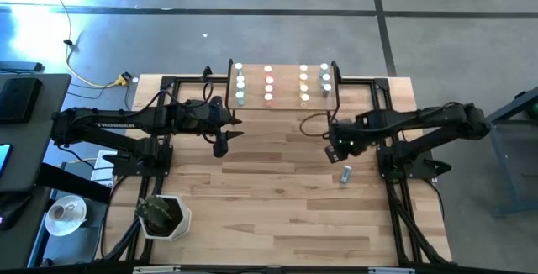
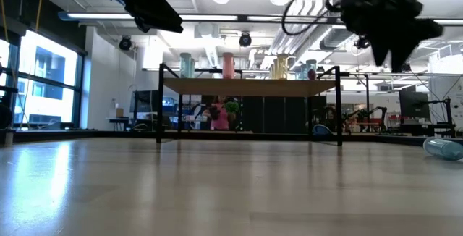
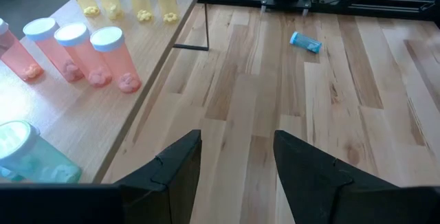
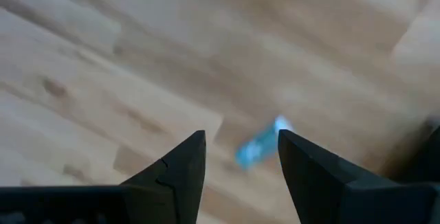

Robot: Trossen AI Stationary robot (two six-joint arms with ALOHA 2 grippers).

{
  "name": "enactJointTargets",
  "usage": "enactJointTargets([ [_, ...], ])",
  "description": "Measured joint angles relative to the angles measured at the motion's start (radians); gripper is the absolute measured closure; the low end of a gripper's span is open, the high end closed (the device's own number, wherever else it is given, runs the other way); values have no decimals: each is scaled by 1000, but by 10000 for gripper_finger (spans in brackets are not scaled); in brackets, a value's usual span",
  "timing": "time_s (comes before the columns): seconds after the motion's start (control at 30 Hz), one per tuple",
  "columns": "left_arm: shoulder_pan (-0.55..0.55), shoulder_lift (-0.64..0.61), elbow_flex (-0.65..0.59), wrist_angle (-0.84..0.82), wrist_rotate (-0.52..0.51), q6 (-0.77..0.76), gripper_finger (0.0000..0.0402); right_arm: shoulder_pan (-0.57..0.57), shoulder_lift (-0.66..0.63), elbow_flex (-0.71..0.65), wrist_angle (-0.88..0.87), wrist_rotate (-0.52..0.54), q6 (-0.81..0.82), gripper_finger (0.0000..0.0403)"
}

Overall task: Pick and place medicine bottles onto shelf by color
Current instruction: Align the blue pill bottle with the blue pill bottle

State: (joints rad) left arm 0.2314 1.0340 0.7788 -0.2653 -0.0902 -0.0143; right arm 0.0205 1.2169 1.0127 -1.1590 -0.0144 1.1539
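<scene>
Mostly sorted already. Left gripper (image 1: pixel 220 145) hanging above bare tabletop (image 1: pixel 269 207) just off shelf (image 1: pixel 286 103) front-left corner, fingers apart, nothing between them. On shelf, four colour rows standing upright: teal bottles (image 1: pixel 239 82) at left end, then pink bottles (image 1: pixel 268 84), then yellow bottles (image 1: pixel 303 84), then pale blue-grey bottles (image 1: pixel 324 79) at right end. Right gripper (image 1: pixel 333 150) off shelf front-right corner, raised over table, fingers spread, empty. Last stray blue bottle (image 1: pixel 346 174) lying on its side on tabletop, just beyond right gripper on side away from shelf, well apart from shelf itself; seen between right fingers in right wrist view (image 4: pixel 260 146), not touched. Probably light, rigid plastic, smooth round body, so likely to roll or squirt out if pinched off-centre. Best taken across mid-body, fingers square to long axis, clear of white cap. Needs standing upright in blue-grey row at shelf's right end. Risk: nudging it before closing sends it rolling toward table edge; also knocking neighbours over on placing.
</scene>
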Motion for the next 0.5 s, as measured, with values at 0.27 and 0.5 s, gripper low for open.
enactJointTargets([
  [0.27, 0, 0, 0, 0, 0, 18, 229, 97, 0, -124, 133, -18, 163, 229],
  [0.5, 0, 0, 0, 0, 0, 19, 229, 163, 1, -176, 213, -55, 268, 229],
])
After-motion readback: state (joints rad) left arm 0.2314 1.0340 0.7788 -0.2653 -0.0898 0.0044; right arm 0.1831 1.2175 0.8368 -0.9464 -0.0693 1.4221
